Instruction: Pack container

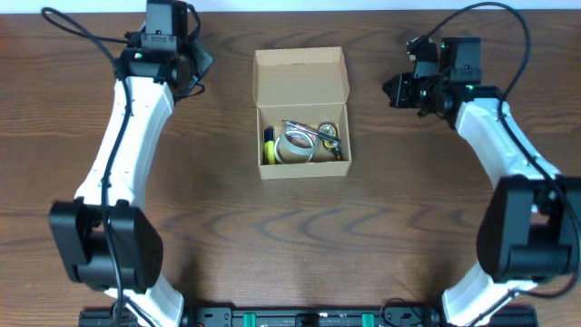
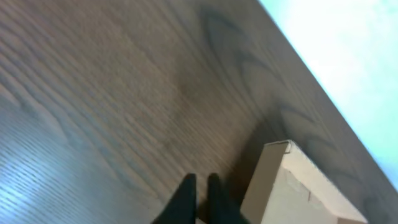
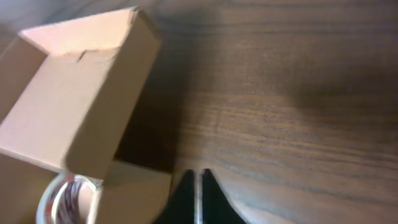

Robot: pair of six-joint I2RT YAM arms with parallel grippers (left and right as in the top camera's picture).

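The tan cardboard container (image 1: 302,168) stands at the table's middle with its flap lid (image 1: 300,76) open and leaning back. Inside lie a clear tape roll (image 1: 296,147), a yellow and blue item (image 1: 269,145) and metal and gold pieces (image 1: 325,134). My left gripper (image 1: 201,62) is shut and empty, to the left of the lid; its view shows the fingertips (image 2: 200,180) beside the box corner (image 2: 292,186). My right gripper (image 1: 396,91) is shut and empty, to the right of the box; its view shows the fingertips (image 3: 198,174), the lid (image 3: 74,93) and the tape roll (image 3: 65,199).
The dark wooden table (image 1: 408,227) lies all around the box. The table's far edge shows in the left wrist view (image 2: 323,81), with a pale floor beyond. Black cables run from both arms near the back corners.
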